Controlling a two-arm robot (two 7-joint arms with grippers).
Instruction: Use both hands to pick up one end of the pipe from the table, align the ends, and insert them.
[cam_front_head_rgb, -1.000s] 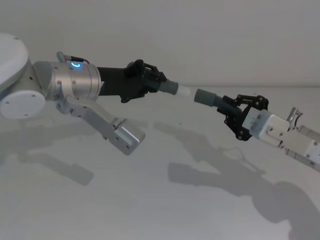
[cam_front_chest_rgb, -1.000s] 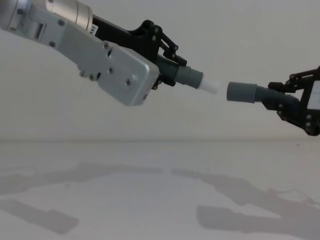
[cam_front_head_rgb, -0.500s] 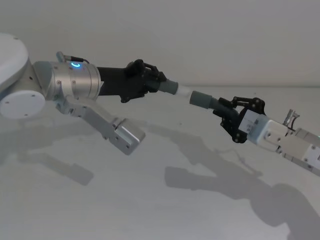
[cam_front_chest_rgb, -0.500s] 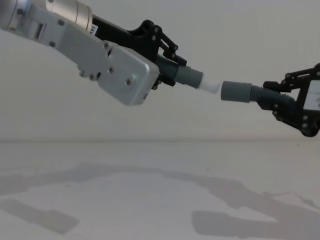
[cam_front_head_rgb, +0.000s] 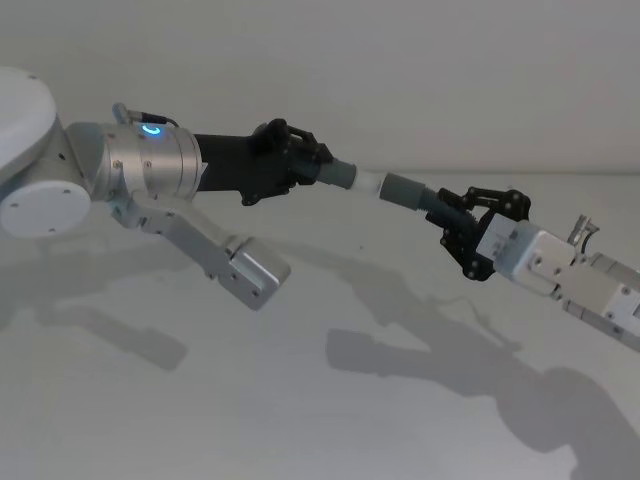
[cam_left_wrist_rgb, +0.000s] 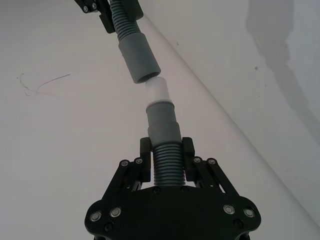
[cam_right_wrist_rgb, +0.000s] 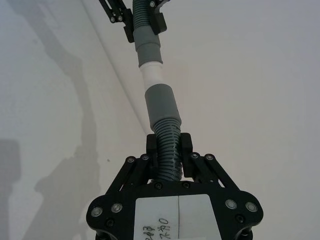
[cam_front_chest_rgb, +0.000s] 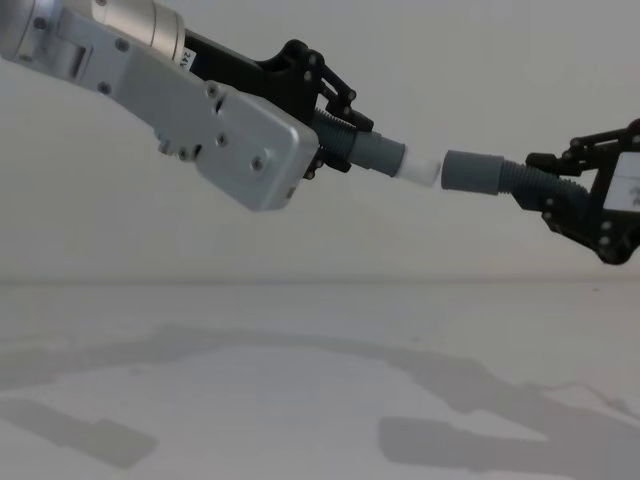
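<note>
Your left gripper (cam_front_chest_rgb: 335, 125) jaws pinch the piece with the whitish tip; your right gripper (cam_front_chest_rgb: 565, 195) jaws pinch the collar piece (cam_front_chest_rgb: 475, 172). The whitish tip (cam_left_wrist_rgb: 156, 90) meets the collar (cam_left_wrist_rgb: 139, 60) mouth, slightly crooked.

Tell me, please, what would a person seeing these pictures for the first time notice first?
First, two pipe pieces held in the air above the white table, meeting end to end. The left gripper holds the piece with the whitish tip; the right gripper holds the collar piece, its mouth right at that tip.

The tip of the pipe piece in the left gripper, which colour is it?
White tip, clearest in the left wrist view.
</note>
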